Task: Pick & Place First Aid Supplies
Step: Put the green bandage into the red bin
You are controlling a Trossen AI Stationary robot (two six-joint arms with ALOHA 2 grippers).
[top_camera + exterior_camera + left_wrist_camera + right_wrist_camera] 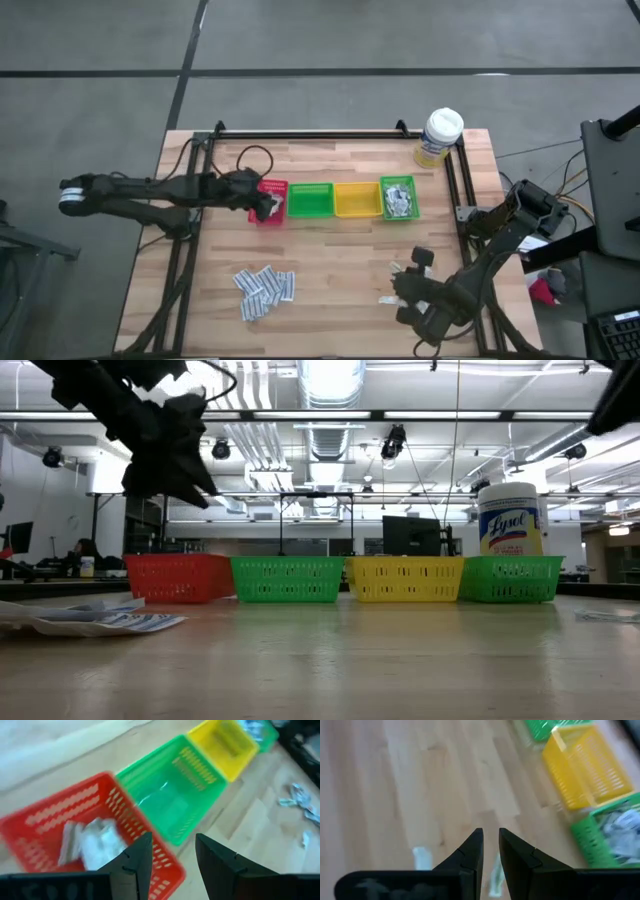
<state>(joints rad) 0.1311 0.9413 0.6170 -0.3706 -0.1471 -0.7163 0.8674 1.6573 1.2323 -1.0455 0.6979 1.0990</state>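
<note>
Several white-blue sachets (265, 288) lie in a loose pile on the table's near left; they also show in the low view (85, 620). A few more sachets (396, 268) lie at the near right. My left gripper (172, 855) is open and empty above the near rim of the red bin (60, 820), which holds a few sachets (95, 842). My right gripper (490, 837) hovers over the near right of the table with only a narrow gap between its fingers and most likely something held in it. One sachet (495, 872) lies on the wood below that gap and another sachet (422, 857) lies beside it.
Red (271, 200), green (310, 200), yellow (357, 199) and a second green bin (398, 197) stand in a row at mid-table; the last holds several sachets. A white-lidded yellow wipes tub (440, 135) stands at the far right. Dark rails frame the table.
</note>
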